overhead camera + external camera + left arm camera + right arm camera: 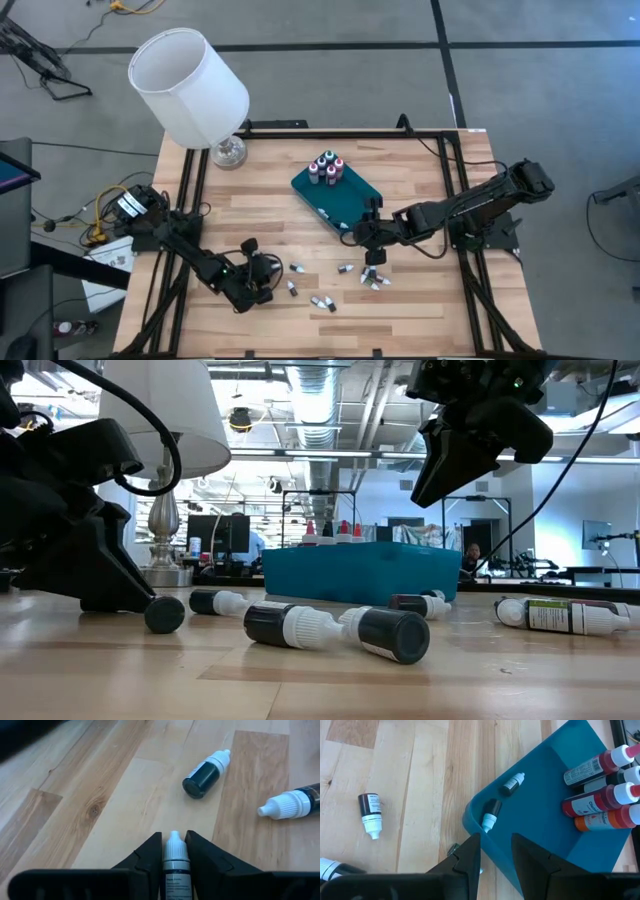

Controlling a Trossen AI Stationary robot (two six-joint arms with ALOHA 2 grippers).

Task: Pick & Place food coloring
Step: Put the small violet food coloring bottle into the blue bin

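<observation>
Several tiny food coloring bottles lie on their sides on the wooden table, among them one (297, 268) and a cluster (372, 280); two show in the left wrist view, one dark bottle (204, 774) and one at the edge (290, 804). My left gripper (266, 273) is low over the table and shut on one bottle (176, 862). My right gripper (368, 238) is open and empty, raised above the near corner of the teal tray (355, 205). Two small bottles (512, 784) (491, 814) lie in the tray; several stand upright at its far end (327, 168). My left gripper pinches the bottle's body (176, 870) between its two fingers. The bottle lies along the fingers, its white cap (174, 842) sticking out just past the fingertips. The bottle rests on the table.
A white-shaded lamp (190, 85) stands at the table's far left corner. One loose bottle (371, 812) lies on the wood beside the tray. Bare wood (420, 160) lies to the right of the tray and along the near edge.
</observation>
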